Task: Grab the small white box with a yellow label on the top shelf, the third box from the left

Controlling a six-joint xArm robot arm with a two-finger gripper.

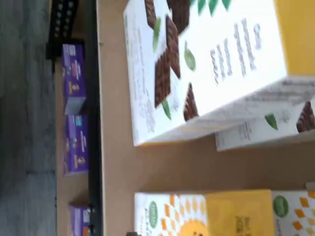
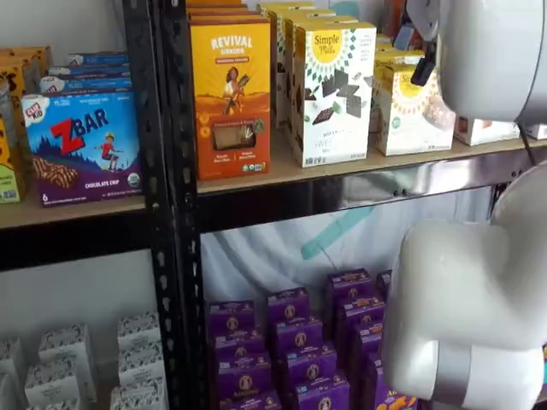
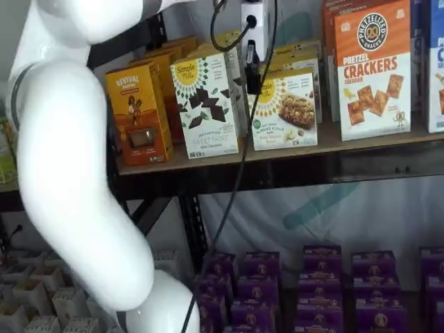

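Observation:
The small white box (image 3: 286, 111), with a round yellow label and a sunburst pattern, stands on the top shelf (image 3: 208, 159) behind the shiny rail (image 3: 333, 166). It shows in both shelf views (image 2: 416, 109), to the right of the taller white box with chocolate shapes (image 3: 205, 104). In the wrist view its yellow top (image 1: 238, 214) lies close beside the taller box (image 1: 197, 64). My gripper (image 3: 253, 73) hangs from its white body just in front of the small box's upper left corner. Its black fingers show side-on, so no gap can be judged.
An orange Revival box (image 2: 229, 94) stands left of the taller box. A pretzel crackers box (image 3: 372, 69) stands right of the small box. Purple boxes (image 3: 312, 277) fill the lower shelf. The white arm (image 3: 69, 173) covers the left of one shelf view and the right (image 2: 470, 325) of the other.

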